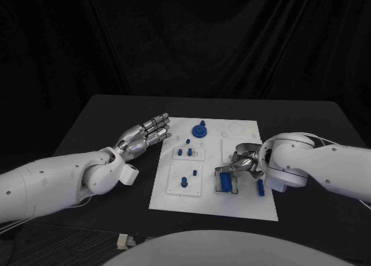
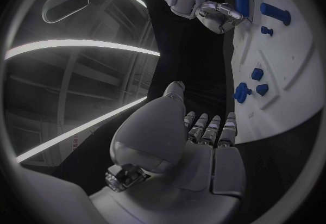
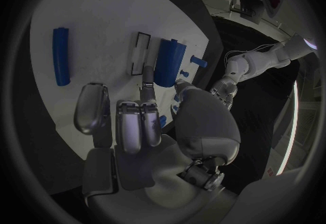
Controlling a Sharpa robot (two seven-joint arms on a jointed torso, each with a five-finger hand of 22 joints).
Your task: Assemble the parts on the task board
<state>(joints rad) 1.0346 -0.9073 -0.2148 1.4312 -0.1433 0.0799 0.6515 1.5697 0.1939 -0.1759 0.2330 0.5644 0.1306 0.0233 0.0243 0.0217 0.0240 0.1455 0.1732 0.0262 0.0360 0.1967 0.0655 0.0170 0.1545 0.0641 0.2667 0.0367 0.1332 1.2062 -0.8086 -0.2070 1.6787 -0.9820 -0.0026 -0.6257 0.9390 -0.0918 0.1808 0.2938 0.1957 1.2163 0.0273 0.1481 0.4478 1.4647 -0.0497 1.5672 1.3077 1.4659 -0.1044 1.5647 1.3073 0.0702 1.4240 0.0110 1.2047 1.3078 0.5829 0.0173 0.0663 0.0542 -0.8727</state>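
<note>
The flat white rectangular task board (image 1: 241, 205) lies in the middle of the black table (image 1: 97, 116); small blue plastic parts stand and lie on it. A round blue disc with a short post (image 1: 199, 131) sits near the board's far edge; short blue pegs (image 1: 183, 182) stand in the two square plates on the board's left half. On the right half a wide blue block (image 1: 224, 182) is held just over a rectangular recess, and a narrow blue bar (image 1: 261, 188) lies flat just beside it, nearer the board's right edge.

The right silver hand (image 1: 243, 164) hovers low over the right half of the board, palm down; in the right wrist view one fingertip (image 3: 145, 72) reaches out to the edge of the wide blue block over the recess, while the other fingers are curled under the palm; it holds the block between thumb and finger.

The left silver hand (image 1: 143, 136) rests off the board's left edge, above the table, released, its fingers straight and apart, holding nothing.
</note>
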